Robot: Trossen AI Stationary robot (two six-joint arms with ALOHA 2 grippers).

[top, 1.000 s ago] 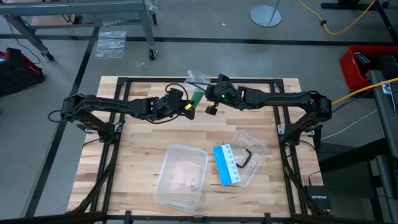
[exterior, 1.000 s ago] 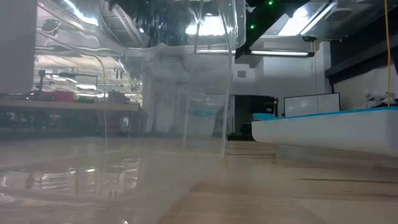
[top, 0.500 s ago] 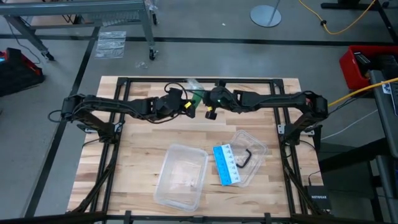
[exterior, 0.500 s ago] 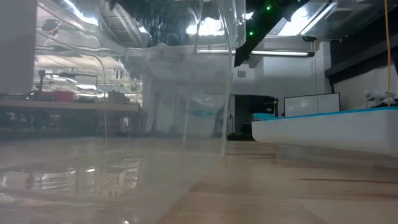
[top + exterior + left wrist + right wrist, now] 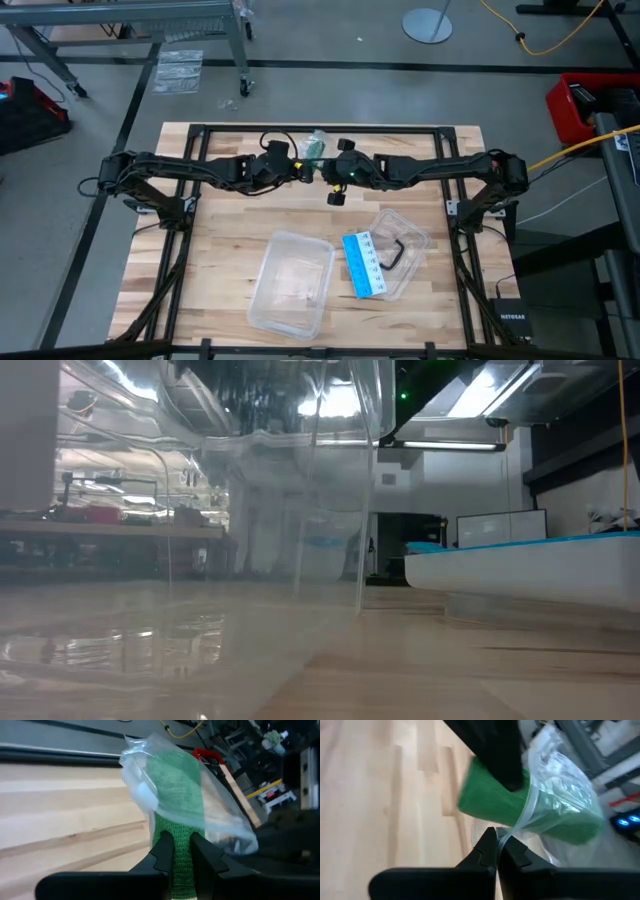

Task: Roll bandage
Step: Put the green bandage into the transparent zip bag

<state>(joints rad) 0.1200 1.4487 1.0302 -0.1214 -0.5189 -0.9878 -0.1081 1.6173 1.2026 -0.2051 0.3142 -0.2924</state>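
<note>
Unwrapping step: left gripper (image 5: pixel 181 851) pinches bare end of bandage (image 5: pixel 181 785), rest ahead inside wrapper (image 5: pixel 227 827). Right gripper (image 5: pixel 496 851), fingers pressed together on wrapper edge, bandage just beyond. Next, likely: pull grippers apart, slip wrapper off before rolling.

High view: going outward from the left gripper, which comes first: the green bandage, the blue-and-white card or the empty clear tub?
From the left gripper:
1. Bandage, held in its fingers, at the table's far edge.
2. Clear tub, near side.
3. Blue-and-white card, right of the tub; close call.
</note>
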